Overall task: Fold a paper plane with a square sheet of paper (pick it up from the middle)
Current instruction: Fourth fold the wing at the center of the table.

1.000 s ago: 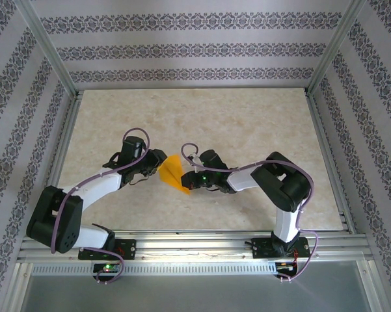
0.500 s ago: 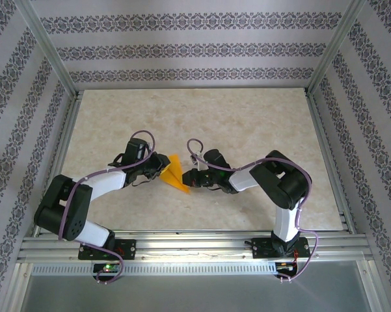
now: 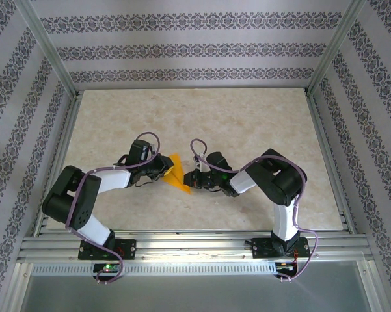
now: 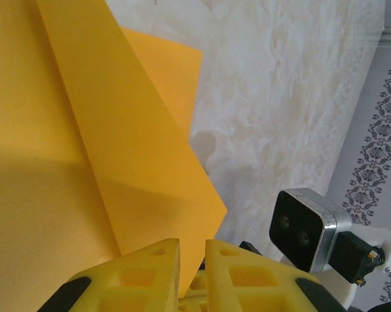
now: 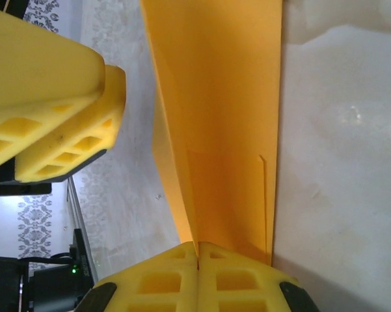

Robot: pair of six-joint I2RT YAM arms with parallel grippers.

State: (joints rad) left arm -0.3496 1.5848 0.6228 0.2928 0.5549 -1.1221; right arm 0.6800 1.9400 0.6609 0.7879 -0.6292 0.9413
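Observation:
The square sheet of paper (image 3: 174,174) is bright orange and folded into a pointed wedge, held just above the table between the two arms. My right gripper (image 3: 190,179) is shut on its folded edge; in the right wrist view the fingers (image 5: 197,246) meet with the paper (image 5: 228,130) rising from between them. My left gripper (image 3: 162,168) sits at the wedge's left side. In the left wrist view its jaws (image 4: 192,244) stand a narrow gap apart, with the corner of a raised flap (image 4: 130,149) dipping into that gap.
The marble-look table (image 3: 247,123) spreads behind and to both sides of the arms. Aluminium rails (image 3: 325,130) and patterned walls close it in. The right arm's wrist camera (image 4: 306,227) hangs close beside my left fingers.
The left arm has pushed in toward the paper, and its jaws have narrowed around the flap. The right gripper has kept its hold and stayed almost in place.

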